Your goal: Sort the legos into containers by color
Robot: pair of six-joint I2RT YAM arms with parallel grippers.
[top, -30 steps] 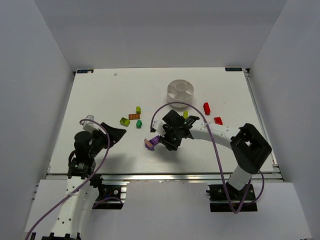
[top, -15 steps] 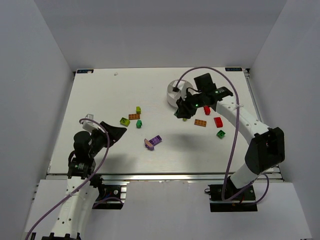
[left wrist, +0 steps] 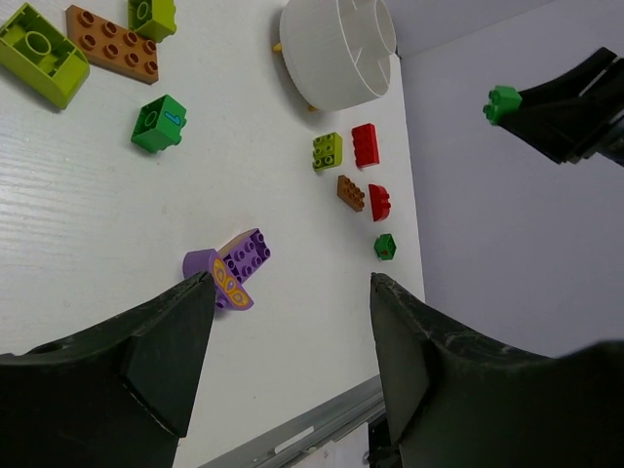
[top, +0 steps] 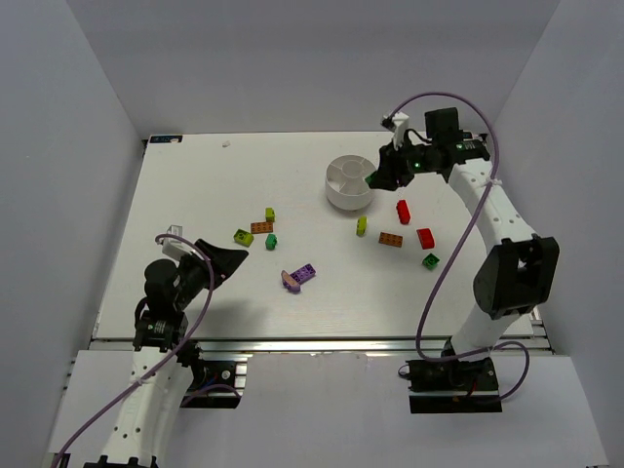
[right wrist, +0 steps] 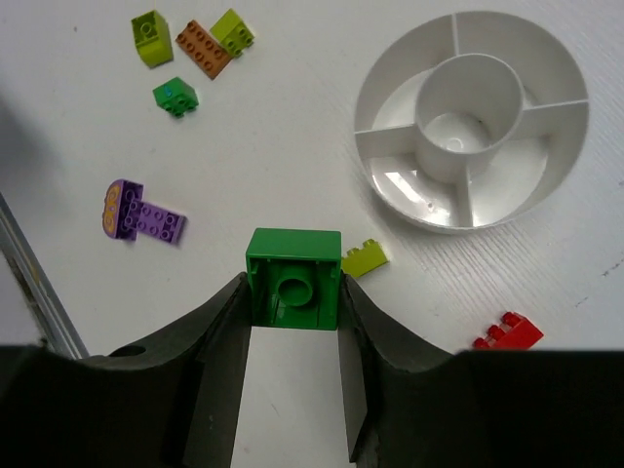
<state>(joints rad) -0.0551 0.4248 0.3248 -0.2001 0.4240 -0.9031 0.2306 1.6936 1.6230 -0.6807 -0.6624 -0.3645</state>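
Near the front left corner of the white counter (top: 195,175), the left gripper (left wrist: 292,292) has its jaws wide open with nothing in them. In the middle lie loose pieces, such as a purple studded brick (top: 304,273) and a small green brick (top: 271,241).

Further back, on the right side, the right gripper (top: 375,178) has its jaws pinched on a dark green square plastic brick (right wrist: 292,278). It is up in the air, just beside the round white plastic dish (right wrist: 502,185).

I think the brick should go right over one wedge part. It should come down low before the jaws let go, so it does not bounce out or sit on a wall.

The brick is shiny. Its hollow bottom, with a round tube inside, faces the right wrist camera. The jaws press its two side walls.
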